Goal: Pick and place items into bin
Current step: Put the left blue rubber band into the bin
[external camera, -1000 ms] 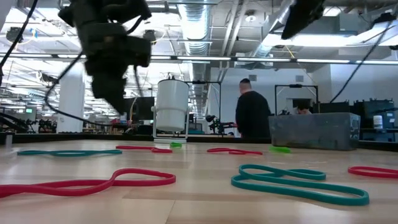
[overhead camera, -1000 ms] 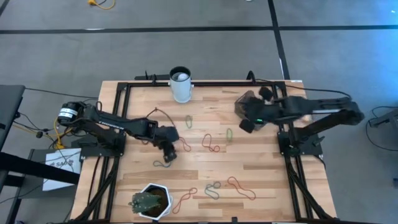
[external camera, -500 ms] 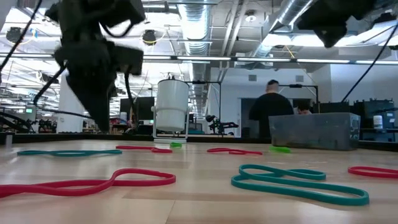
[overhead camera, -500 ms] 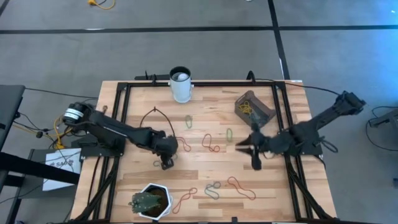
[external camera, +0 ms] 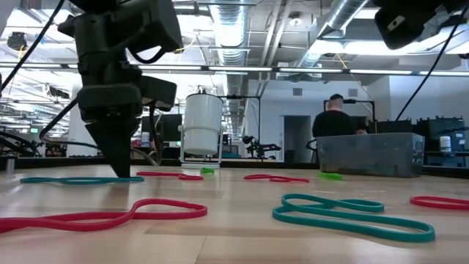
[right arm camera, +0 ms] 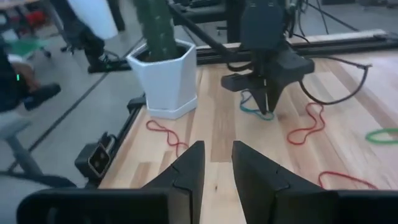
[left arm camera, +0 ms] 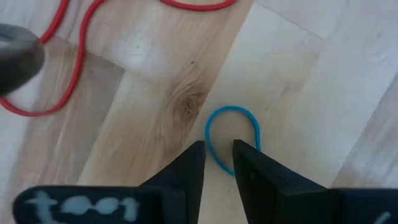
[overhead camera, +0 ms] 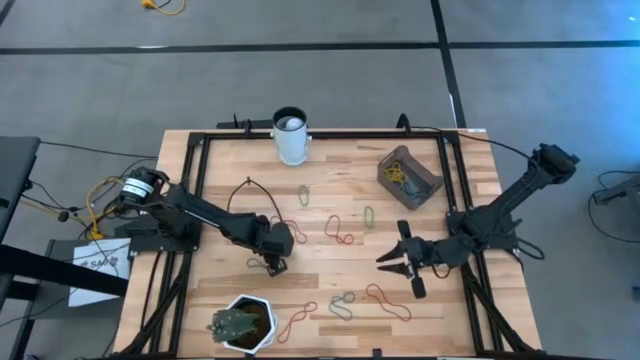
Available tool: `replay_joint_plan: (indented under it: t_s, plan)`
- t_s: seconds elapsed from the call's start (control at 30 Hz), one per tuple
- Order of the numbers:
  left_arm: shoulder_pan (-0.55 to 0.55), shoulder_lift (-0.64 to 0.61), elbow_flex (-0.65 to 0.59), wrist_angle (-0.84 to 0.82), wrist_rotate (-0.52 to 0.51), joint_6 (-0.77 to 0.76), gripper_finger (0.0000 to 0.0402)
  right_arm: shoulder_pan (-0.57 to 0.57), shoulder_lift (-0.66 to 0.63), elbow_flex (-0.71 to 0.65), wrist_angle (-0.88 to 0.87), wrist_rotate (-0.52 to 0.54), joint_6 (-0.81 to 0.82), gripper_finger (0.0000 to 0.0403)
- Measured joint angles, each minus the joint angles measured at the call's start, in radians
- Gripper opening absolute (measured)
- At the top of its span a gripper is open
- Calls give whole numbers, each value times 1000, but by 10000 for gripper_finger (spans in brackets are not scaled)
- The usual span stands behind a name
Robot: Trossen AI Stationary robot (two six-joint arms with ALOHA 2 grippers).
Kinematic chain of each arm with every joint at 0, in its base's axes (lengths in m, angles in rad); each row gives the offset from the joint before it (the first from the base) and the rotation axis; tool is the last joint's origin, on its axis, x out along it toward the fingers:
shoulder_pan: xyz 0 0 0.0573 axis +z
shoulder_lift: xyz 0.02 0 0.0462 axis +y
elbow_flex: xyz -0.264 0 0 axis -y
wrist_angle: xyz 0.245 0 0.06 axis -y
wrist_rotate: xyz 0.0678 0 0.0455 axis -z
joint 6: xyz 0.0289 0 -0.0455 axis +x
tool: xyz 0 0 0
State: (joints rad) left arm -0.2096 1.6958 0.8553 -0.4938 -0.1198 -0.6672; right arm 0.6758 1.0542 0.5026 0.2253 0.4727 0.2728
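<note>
The left gripper is hanging low over the tabletop, its fingers a narrow gap apart and holding nothing, with a teal band lying directly beneath its tips, long axis running away from the wrist. The bin is sitting well apart toward two o'clock. The right gripper, likewise narrowly parted and empty, is nearer the bin.

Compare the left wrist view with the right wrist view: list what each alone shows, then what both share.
Only the left wrist view: the left arm's own fingers, a narrow gap between them, straddling the teal band's near end.
Only the right wrist view: the white pot, a person's shoe on the floor, a green band, the whole left gripper.
Both: the teal band, red bands, the wooden table.
</note>
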Motion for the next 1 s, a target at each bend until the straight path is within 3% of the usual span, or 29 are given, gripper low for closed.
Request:
replay_joint_plan:
  t_s: [0.17, 0.33, 0.53, 0.73, 1.0]
  plan:
    - [2, 13, 0, 21, 13, -1, 68, 14, 0, 0, -9, 0, -36, 77]
    - [0, 18, 2, 11, -5, -88, 9, 9, 0, 0, -11, 0, -37, 77]
    - [-5, -17, 31, 19, -13, -67, 1, -14, 0, 1, -26, 0, 0, 77]
    - [8, -66, 211, -29, -100, 41, 0, -30, -46, 1, -28, -1, 15, 77]
    - [103, -77, 476, 19, -158, 316, 0, 31, -144, 1, 16, -4, 5, 77]
